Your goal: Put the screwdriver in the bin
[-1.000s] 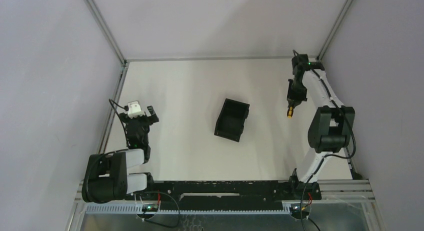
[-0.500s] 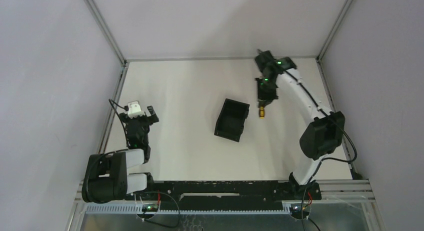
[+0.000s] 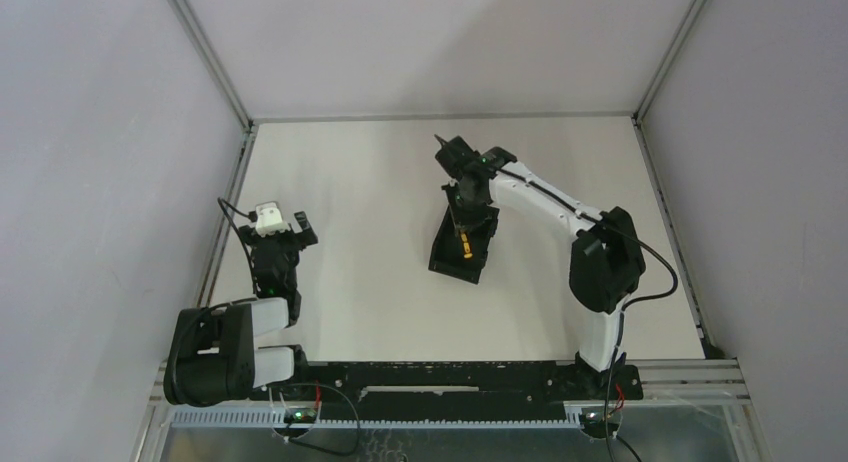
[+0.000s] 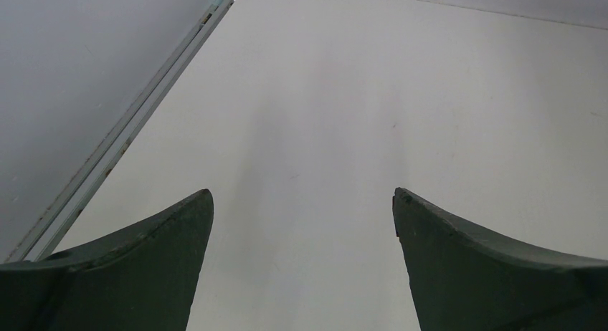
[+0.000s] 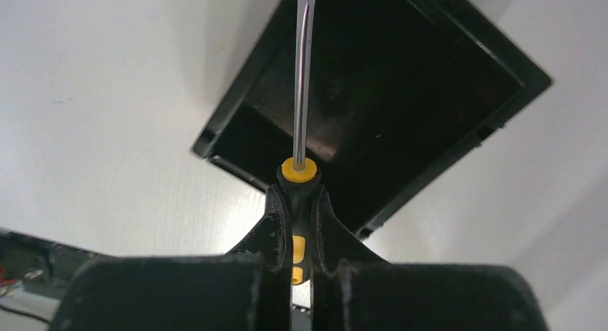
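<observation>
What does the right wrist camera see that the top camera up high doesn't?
Only the right wrist camera shows the screwdriver up close: its thin shiny shaft, and the right claw squeezing the handle, with the inside of the bin right below. Only the top camera shows the whole table and the left claw, far off at the left side and holding nothing. Both cameras show the right claw holding the screwdriver over the black bin.

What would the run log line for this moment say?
right gripper: shut on screwdriver, above bin | left gripper: open, empty | screwdriver: not yet released
</observation>
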{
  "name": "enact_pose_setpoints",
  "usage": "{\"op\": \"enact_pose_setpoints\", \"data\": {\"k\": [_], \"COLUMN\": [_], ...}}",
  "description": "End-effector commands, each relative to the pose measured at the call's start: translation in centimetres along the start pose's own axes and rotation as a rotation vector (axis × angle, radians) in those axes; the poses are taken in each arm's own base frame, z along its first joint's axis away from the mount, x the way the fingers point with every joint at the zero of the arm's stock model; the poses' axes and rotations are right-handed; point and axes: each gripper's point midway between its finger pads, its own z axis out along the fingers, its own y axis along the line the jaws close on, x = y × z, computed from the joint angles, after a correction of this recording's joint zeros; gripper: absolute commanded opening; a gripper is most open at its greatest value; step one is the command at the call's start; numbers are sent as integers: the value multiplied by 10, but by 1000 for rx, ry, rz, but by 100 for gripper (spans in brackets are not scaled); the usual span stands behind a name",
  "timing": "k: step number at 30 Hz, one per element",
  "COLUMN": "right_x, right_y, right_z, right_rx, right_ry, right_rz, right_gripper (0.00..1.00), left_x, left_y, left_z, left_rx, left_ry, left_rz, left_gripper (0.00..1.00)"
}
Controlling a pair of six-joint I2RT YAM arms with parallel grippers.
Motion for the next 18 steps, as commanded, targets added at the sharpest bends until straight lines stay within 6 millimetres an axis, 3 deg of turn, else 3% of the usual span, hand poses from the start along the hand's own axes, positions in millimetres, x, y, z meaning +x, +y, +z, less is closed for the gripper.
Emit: {"op": "enact_pose_setpoints", "data": {"k": [1,5,12,18], "right_x": [-9,1,8,3], "right_y": [4,1,-9,-8], "right_z": [37,67,98,91], "right_rx": [-17,-5,60,64], "right_ry": [-97,-80,-43,-56], "right_rz": [-19,-21,-13,2], "right_gripper": [0,0,2,38], "left_x": [-25,-26,-25,-25], "left_y": [-2,-3,-3,-3], "left_z": [9,9,9,9], "left_rx": [-1,1,0,0], "left_ry": [-72,-74,-73,-73], "left_rz": [2,2,2,2], "left_gripper": [100,100,100,100]}}
